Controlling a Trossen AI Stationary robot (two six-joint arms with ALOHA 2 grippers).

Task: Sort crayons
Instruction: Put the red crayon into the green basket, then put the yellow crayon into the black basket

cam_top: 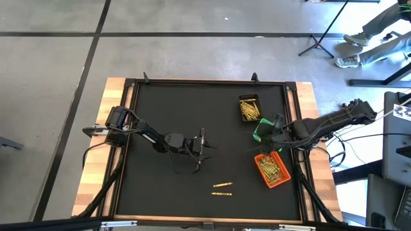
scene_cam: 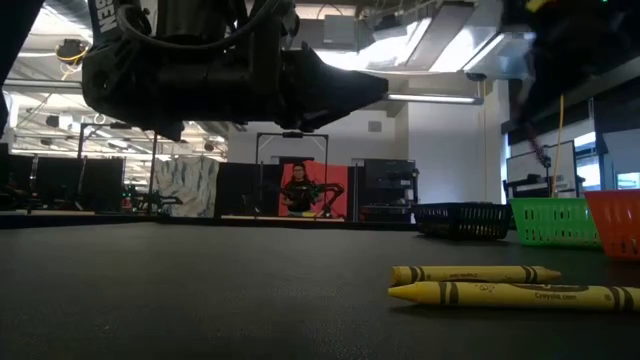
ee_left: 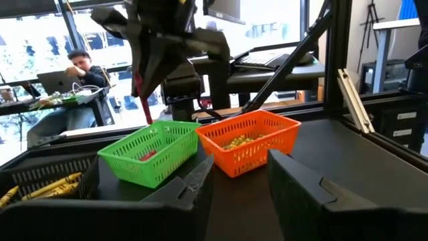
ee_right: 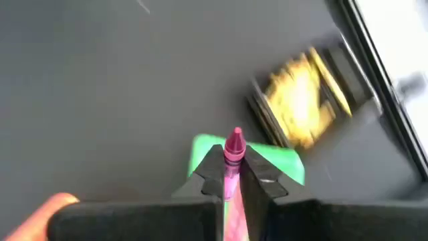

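Pinched in the right gripper (ee_right: 232, 175), a pink crayon (ee_right: 233, 148) hangs above the green basket (ee_right: 284, 161). The left gripper (ee_left: 237, 187) stands wide and empty over the surface (cam_top: 167, 109). Two yellow crayons (cam_top: 222, 188) lie nearby: light, stiff, brittle, best gripped mid-length.

- Mat (cam_top: 180, 109): black, matt, smooth
- Table (cam_top: 112, 106) edge: pale wood, planked grain
- Green bin (ee_left: 150, 155), orange bin (ee_left: 251, 140): glossy plastic mesh
- Black bin (scene_cam: 462, 220): dark plastic lattice
- Crayons (scene_cam: 500, 285): yellow paper wrap, waxy tips
- Pink crayon (ee_right: 232, 161): paper sleeve
- Left gripper (ee_left: 237, 194) fingers: matt black plastic
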